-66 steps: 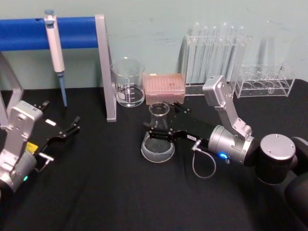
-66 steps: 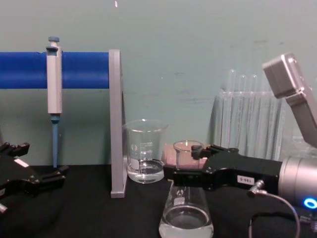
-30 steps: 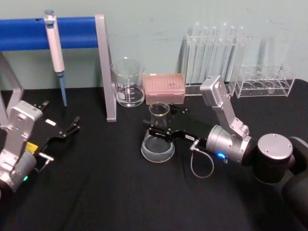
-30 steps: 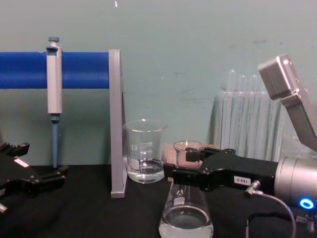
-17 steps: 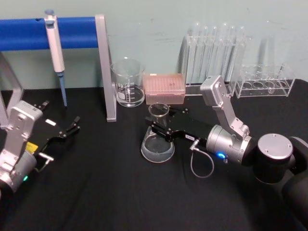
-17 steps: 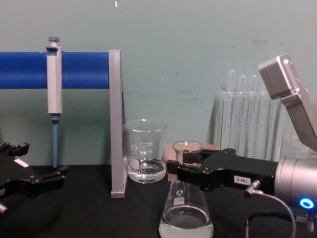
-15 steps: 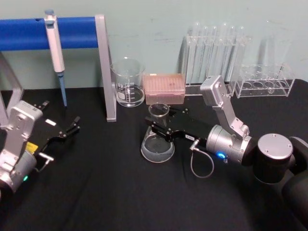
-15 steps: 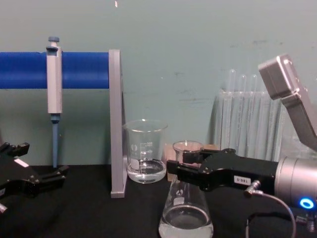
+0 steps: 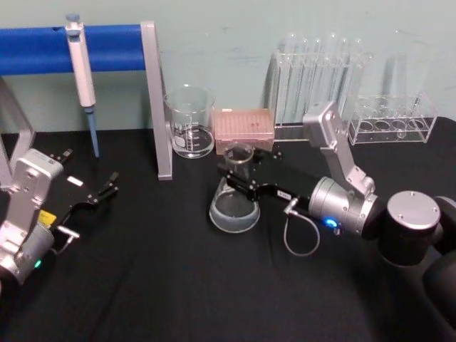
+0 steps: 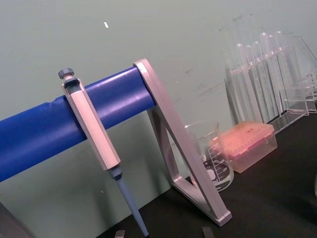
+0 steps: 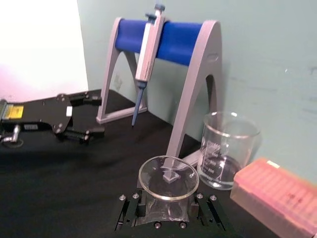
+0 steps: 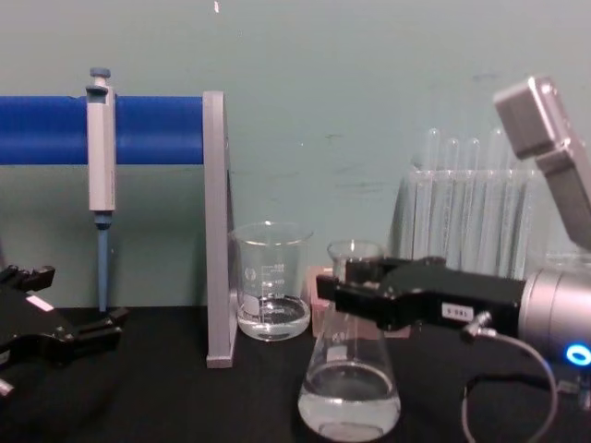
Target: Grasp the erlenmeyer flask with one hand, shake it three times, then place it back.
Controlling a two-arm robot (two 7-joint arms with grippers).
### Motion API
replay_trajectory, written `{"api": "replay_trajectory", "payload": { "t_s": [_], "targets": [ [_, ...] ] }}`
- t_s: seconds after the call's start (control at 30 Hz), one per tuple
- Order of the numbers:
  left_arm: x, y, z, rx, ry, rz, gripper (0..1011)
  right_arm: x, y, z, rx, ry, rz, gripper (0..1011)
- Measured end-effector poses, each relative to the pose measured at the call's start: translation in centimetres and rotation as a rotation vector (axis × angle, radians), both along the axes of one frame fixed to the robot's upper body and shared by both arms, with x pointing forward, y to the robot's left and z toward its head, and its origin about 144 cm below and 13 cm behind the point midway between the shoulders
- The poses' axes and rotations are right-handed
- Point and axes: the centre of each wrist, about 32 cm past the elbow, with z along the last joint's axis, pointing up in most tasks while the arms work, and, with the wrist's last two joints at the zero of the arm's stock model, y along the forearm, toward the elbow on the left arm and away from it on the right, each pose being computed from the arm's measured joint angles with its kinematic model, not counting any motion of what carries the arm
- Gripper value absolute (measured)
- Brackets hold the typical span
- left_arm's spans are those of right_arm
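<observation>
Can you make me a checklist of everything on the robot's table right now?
Surface: black cloth; spills: nothing seen.
Job's things: erlenmeyer flask, some clear liquid inside.
Clutter: beaker, pink box, test tubes, low clear rack, and pipette hanging on the blue stand, all behind the flask.
Grippers: right gripper shut on the flask's neck; left gripper open, parked on the left.
Cables: grey cable loops beside the right wrist.
Surroundings: green wall; people: nothing seen.

— What is the right gripper [image 9: 239, 178] doing?
— It is clamping both jaws on the flask [image 9: 233, 211] neck, reaching in from the flask's right.
— And the left gripper [image 9: 107, 185]?
— It is lying well left of the flask, jaws apart.
</observation>
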Motion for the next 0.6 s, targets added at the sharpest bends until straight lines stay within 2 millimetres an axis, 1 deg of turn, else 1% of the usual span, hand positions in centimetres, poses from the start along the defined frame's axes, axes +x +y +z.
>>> {"api": "replay_trajectory", "payload": {
  "t_s": [0.2,0.5,0.6],
  "targets": [
    [0.0,0.0,0.0,0.0,0.0,0.0,1001,-0.2,-0.1,1.7,0.014,-0.006,-0.011,457],
    [0.0,0.0,0.0,0.0,0.0,0.0,1001,-0.6,-0.7,5.1,0.043,-0.043,-0.026,457],
    [0.0,0.0,0.0,0.0,0.0,0.0,1001,-0.8,-0.8,5.9,0.044,-0.059,-0.028,457]
  ]
}}
